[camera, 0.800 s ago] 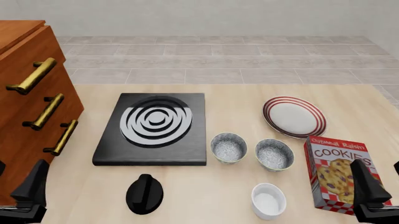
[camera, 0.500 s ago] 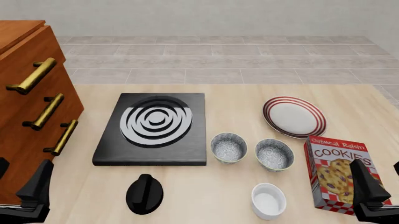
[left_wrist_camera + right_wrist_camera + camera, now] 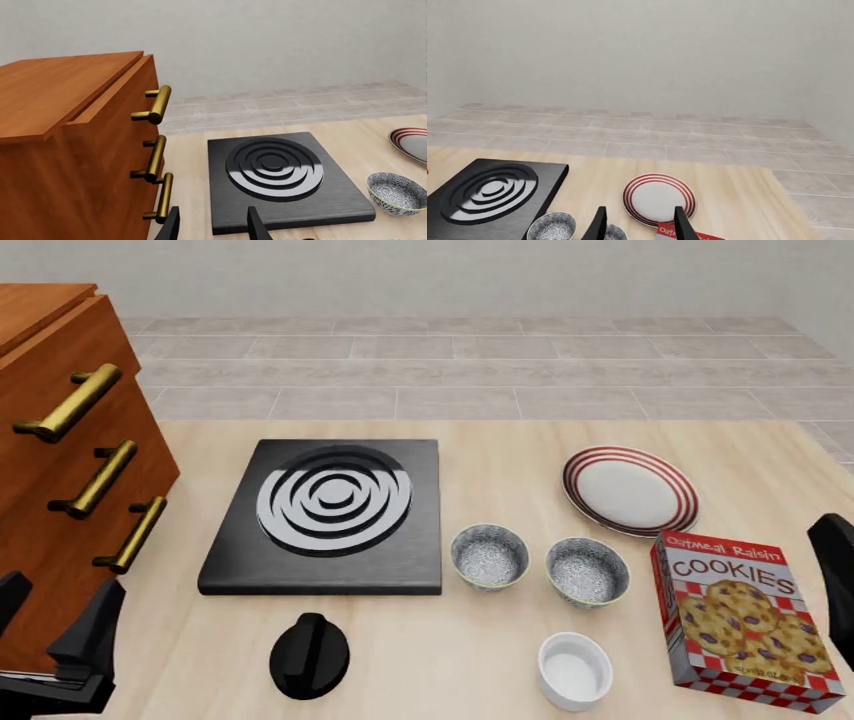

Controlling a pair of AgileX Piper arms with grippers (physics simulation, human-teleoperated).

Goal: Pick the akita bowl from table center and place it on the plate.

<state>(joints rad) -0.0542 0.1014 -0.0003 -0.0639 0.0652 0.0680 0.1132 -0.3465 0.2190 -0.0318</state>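
Two speckled bowls stand side by side in the front view. The akita bowl (image 3: 490,556) is the one nearer the table's middle, and its look-alike (image 3: 587,571) is to its right. Beyond them, to the right, lies the red-ringed plate (image 3: 629,490). My left gripper (image 3: 51,628) is low at the front left, open and holding nothing. My right gripper (image 3: 837,575) shows only at the right edge. Its wrist view has the open right gripper (image 3: 639,227) with the akita bowl (image 3: 554,226) off to the left and the plate (image 3: 659,199) ahead. The left wrist view shows the left gripper (image 3: 212,227) open.
A black stove slab (image 3: 330,515) with white rings lies left of the bowls. Along the left edge stands a wooden drawer cabinet (image 3: 60,470). A black knob (image 3: 310,655), a white ramekin (image 3: 575,670) and a cookie box (image 3: 738,615) sit near the front.
My right gripper has left its place in front of the cookie box and now sits higher, at the right edge. My left gripper has shifted slightly right. The bowls and the plate have not moved.
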